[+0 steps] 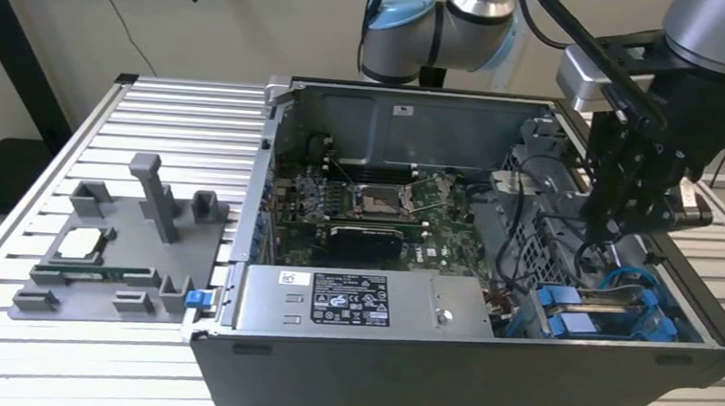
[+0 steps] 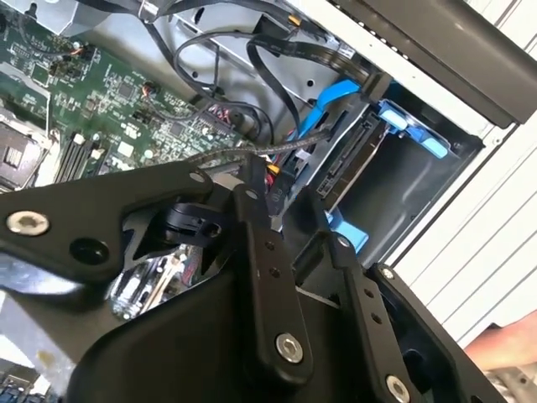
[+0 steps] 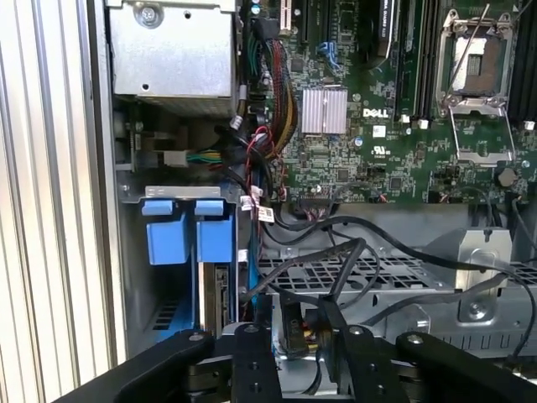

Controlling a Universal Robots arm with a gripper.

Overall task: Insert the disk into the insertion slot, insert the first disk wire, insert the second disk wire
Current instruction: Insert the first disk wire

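claw (image 3: pixel 296 319) pinching wire plug (image 3: pixel 293 336) | disk (image 3: pixel 215 294) in slot (image 3: pixel 168 311) (blue-railed), near claw

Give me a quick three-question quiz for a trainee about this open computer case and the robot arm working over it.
1. True or false: the disk sits in the insertion slot.
2. The pincer grips: A a loose screw, B a cable connector, C a memory stick.
3. Fill in: the slot's plastic tabs are coloured ____.
Key: 1 true; 2 B; 3 blue.
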